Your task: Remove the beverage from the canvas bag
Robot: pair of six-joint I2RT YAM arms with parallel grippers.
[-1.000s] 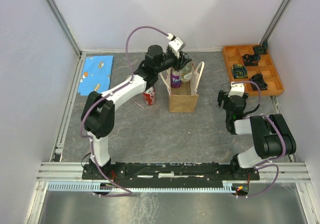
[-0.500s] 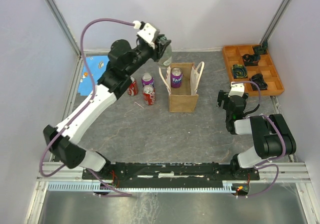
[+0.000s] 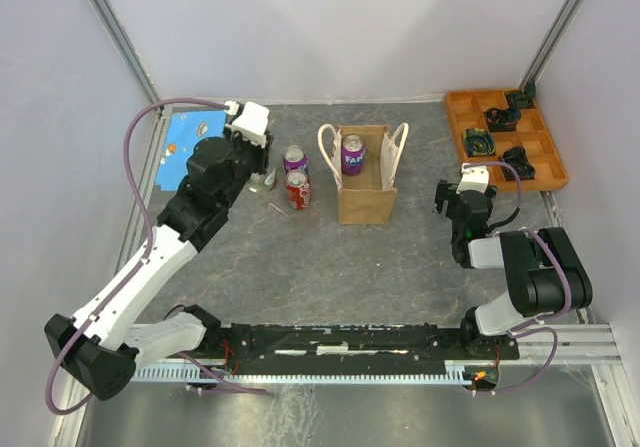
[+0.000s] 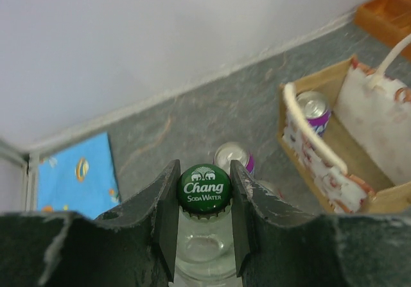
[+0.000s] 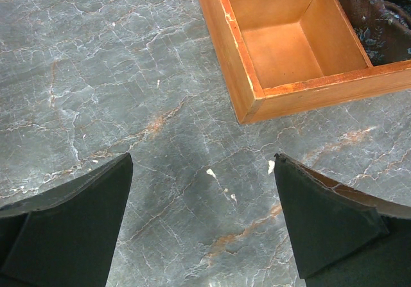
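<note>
L arm [image 3: 165, 252] stretched long from the near edge twd far-left corner of tabletop, elbow low, wrist nearly level. L gripper [image 4: 204, 171] clamped tight on neck of glass bottle [image 4: 204, 252], just under cap. R arm [image 3: 525, 272] folded compact at near-right; R gripper [image 5: 202, 162] low over tabletop, fingers wide apart.

Back right: orange compartment tray [image 3: 466, 107]; small dark items [image 3: 483, 143] in several compartments; others bare | Back left: blue cloth [image 3: 190, 127] with small orange prints; lying flat | Left of centre: purple can [image 3: 294, 157] and red can [image 3: 298, 190]; upright; just beside each other | Surface: grey marbled table [image 3: 330, 267]
</note>
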